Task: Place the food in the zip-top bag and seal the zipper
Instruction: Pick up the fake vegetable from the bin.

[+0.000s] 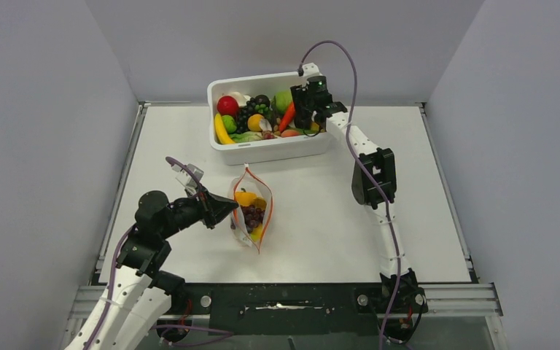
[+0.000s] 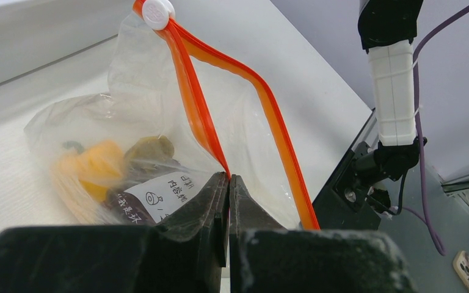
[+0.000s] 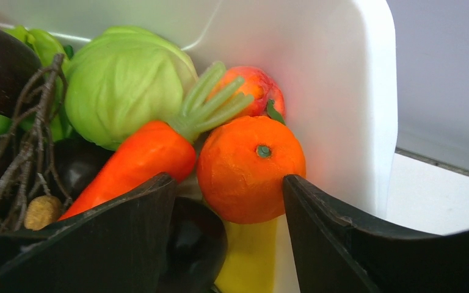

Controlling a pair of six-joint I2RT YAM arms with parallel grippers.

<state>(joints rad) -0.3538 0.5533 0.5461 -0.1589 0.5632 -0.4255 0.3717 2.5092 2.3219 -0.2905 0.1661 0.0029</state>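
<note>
The zip-top bag (image 1: 251, 219) lies on the worktop (image 1: 321, 219) a little left of centre, nearer the near edge than the far one. It is clear, floppy plastic, and its mouth gapes. The orange-red zipper (image 2: 275, 116) splits into two strips running from a white slider (image 2: 158, 12) at the far end. Through the plastic I see an orange-yellow pepper (image 1: 246, 197), dark grapes (image 1: 252, 215) and something yellow beneath them.

The left gripper (image 2: 228, 178) has its fingers pressed together, pinching the bag's plastic right beside one zipper strip.

At the far edge stands a white tub (image 1: 262, 152) heaped with toy produce. The right gripper (image 3: 229, 183) reaches into its right end, fingers spread, with a tangerine (image 3: 250, 168) between them. A carrot (image 3: 134, 162) and a cabbage (image 3: 125, 85) crowd in on one side, and the tub wall stands close on the other.
</note>
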